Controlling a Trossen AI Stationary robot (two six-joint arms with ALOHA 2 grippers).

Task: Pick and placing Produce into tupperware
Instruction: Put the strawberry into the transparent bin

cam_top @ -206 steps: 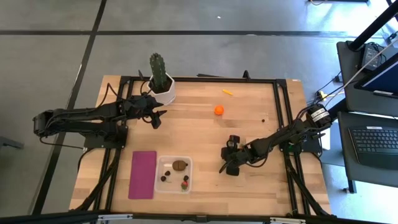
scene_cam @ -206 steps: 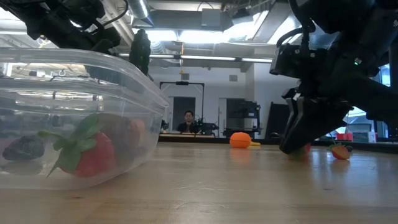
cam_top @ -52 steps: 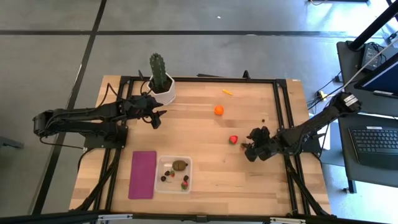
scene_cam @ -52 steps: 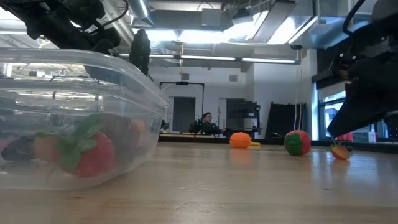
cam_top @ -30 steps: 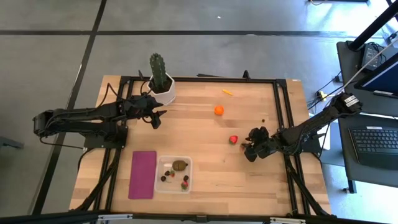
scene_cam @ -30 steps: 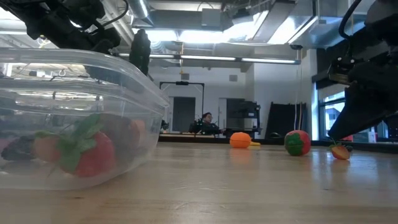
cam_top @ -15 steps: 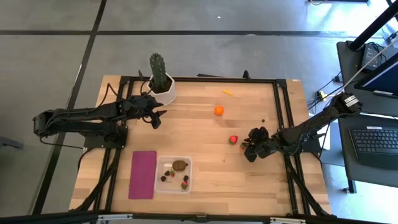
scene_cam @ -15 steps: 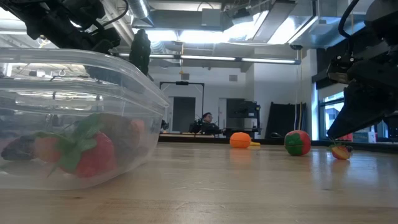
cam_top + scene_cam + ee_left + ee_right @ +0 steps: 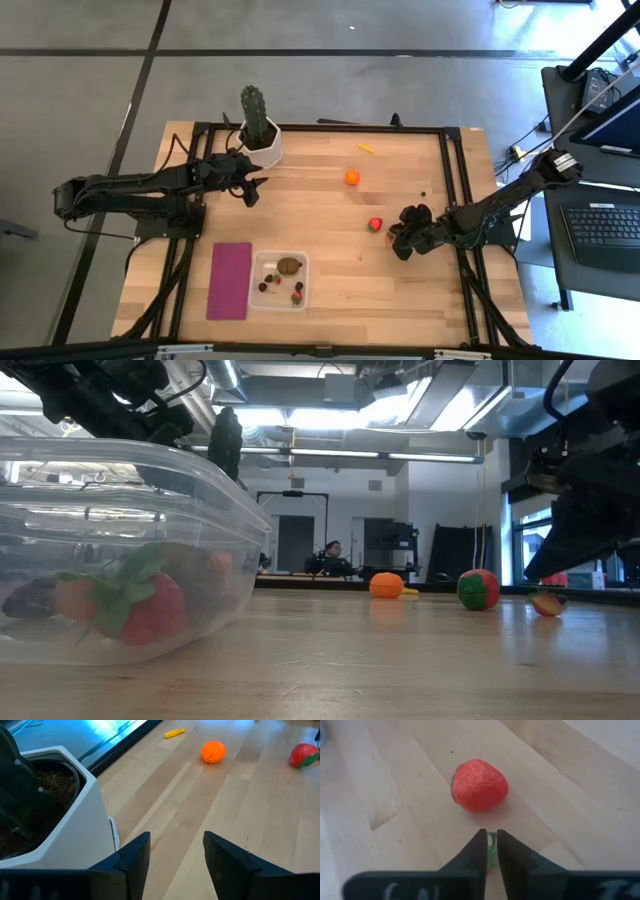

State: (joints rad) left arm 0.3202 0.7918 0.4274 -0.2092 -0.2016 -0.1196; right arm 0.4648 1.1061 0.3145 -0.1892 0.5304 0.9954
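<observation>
Pinching my right gripper (image 9: pixel 490 851) nearly together above a small green bit, about as narrow as before; strawberry (image 9: pixel 479 785) just ahead.

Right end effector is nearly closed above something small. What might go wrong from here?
1. The right end effector grips only a sliver of the small green-and-red piece; it may slip out on lifting.
2. The strawberry lies just ahead of the fingertips and might get nudged and roll away.

Green thing (image 9: pixel 491 851) below right gripper (image 9: pixel 490 852) fingers mostly hidden.
</observation>
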